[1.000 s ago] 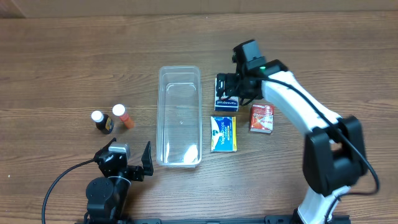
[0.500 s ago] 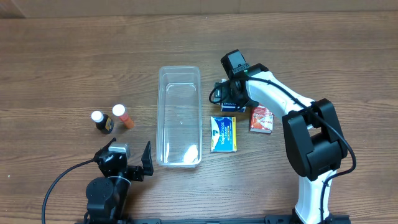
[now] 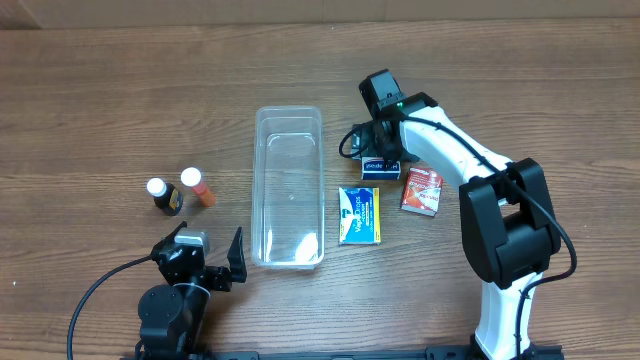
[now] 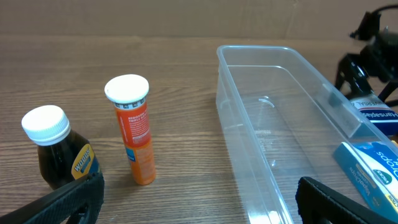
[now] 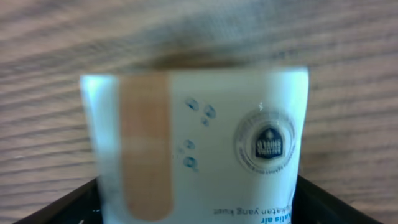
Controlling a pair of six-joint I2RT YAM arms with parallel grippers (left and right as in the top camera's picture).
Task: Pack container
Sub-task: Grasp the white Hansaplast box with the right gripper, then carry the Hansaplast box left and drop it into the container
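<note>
Right gripper [image 3: 380, 158] starts closing around box [image 5: 199, 143] by its sides, just right of container [image 3: 288, 109]; left gripper [image 4: 199, 190] spread wide, empty, low over table [image 3: 100, 100].

Plaster box [image 5: 193, 143] blurred in right wrist view, print unreadable, lower end cropped; overhead, right gripper [image 3: 380, 160] hides most of it. Left wrist view crops container [image 4: 252, 48] near end and blue box [image 4: 367, 171].

The brown wooden desk [image 3: 100, 80] is seen straight down from overhead; the clear rectangular plastic bin [image 4: 255, 48], shared with that view, is faced low from the left wrist, a white cardboard box [image 5: 199, 143] closely from the right.
</note>
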